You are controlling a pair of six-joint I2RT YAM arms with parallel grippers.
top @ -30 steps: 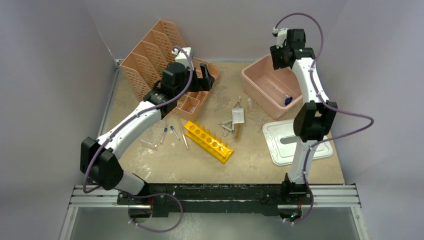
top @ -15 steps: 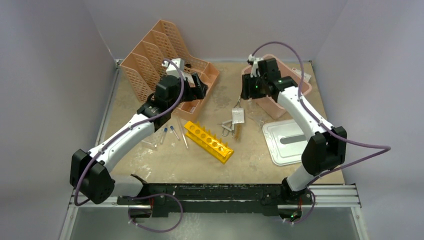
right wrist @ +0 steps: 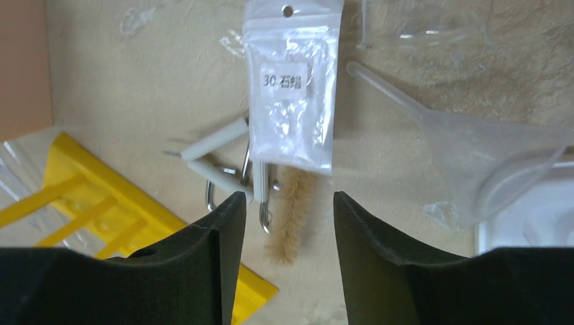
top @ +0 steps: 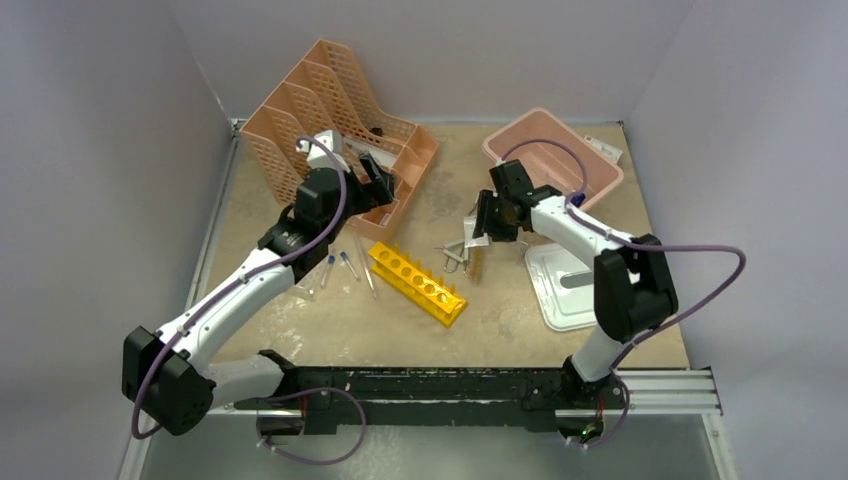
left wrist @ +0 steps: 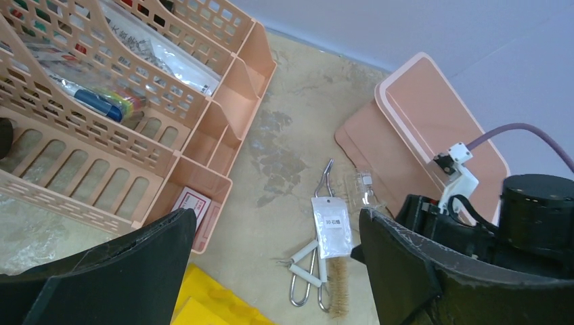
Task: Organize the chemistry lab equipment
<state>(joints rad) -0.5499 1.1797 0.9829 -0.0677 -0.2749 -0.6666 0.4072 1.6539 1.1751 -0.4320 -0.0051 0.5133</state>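
Note:
The yellow test-tube rack (top: 417,283) lies at the table's middle. Thin blue-capped tubes (top: 345,265) lie to its left. The silvery metal tongs (top: 458,255) lie right of the rack, with a small clear bag (top: 476,232) and a tan brush (right wrist: 288,223). A small blue piece (top: 577,200) shows in the pink tub. My right gripper (top: 478,222) is open and empty, and hovers over the bag (right wrist: 292,95) and tongs (right wrist: 230,172). My left gripper (top: 375,178) is open and empty over the organizer's front edge. The left wrist view shows the tongs (left wrist: 308,267) between its fingers.
The peach mesh organizer (top: 330,110) stands at the back left with packets in it. The pink tub (top: 550,150) is at the back right, with its white lid (top: 570,290) in front of it. A clear funnel (right wrist: 487,156) lies by the lid.
My right arm has swung down from above the pink tub to just over the bag and tongs. My left gripper has drawn back left from the organizer's front compartments.

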